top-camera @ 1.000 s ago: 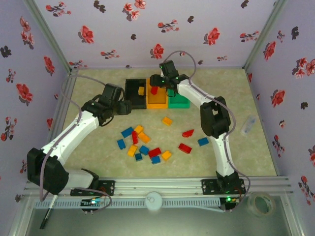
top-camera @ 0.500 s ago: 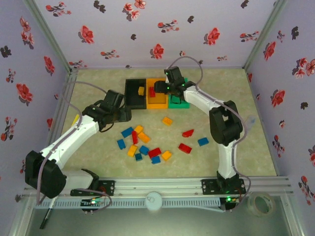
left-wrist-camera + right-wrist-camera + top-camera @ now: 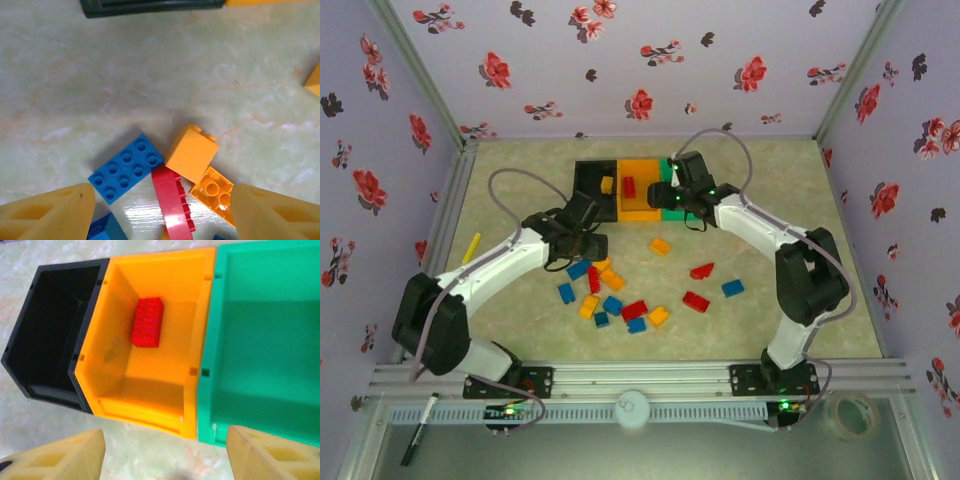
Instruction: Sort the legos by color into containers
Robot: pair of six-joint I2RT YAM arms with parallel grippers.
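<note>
The left gripper [image 3: 160, 212] hangs with its fingers spread wide and empty over a flat blue plastic brick [image 3: 126, 168], a narrow red brick [image 3: 174, 202] and an orange-yellow brick [image 3: 191, 153], all touching on the beige table [image 3: 720, 330]. Beyond stand the joined black plastic bin [image 3: 55, 340], the orange bin [image 3: 150, 385] holding one red studded brick [image 3: 148, 322], and the green bin [image 3: 260, 340]. The right gripper [image 3: 165, 455] hovers at their near edge, its fingers also wide apart and holding nothing.
</note>
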